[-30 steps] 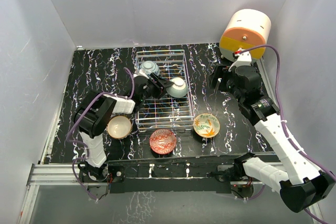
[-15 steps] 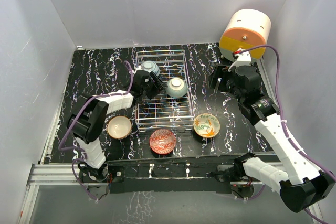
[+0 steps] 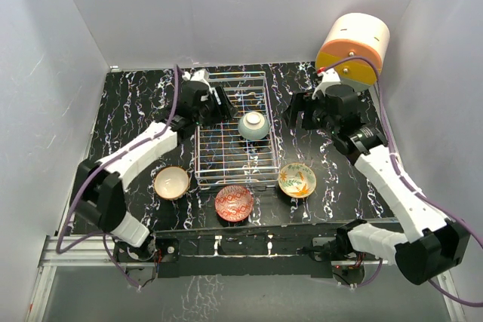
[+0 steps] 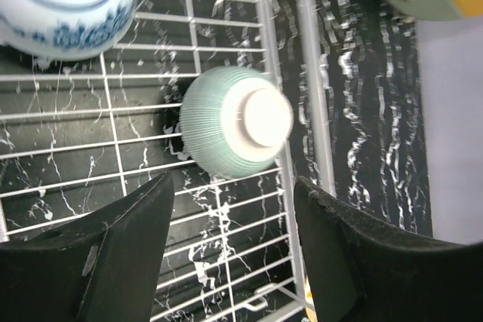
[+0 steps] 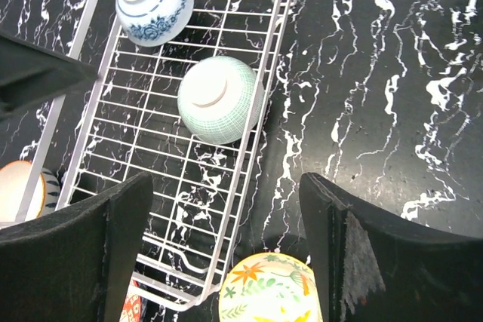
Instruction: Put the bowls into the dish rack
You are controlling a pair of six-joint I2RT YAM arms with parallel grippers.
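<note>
Mint bowl (image 4: 235, 122) and blue-patterned bowl (image 4: 64, 5) lay upside down in the wire rack (image 5: 162, 179). The tan bowl (image 3: 172, 182), red bowl (image 3: 234, 203) and leafy bowl (image 3: 296, 179) waited on the table (image 3: 143, 111) beside it. The left gripper (image 4: 232, 182) and right gripper (image 5: 225, 182) hung wide and empty. Best next step: pinch one rim firmly, then set that bowl on free grid, clear of its neighbours.

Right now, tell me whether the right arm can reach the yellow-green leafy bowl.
Probably yes: the leafy bowl sits uncovered beside the dish rack, close to the open right pincer, with nothing between them.
</note>
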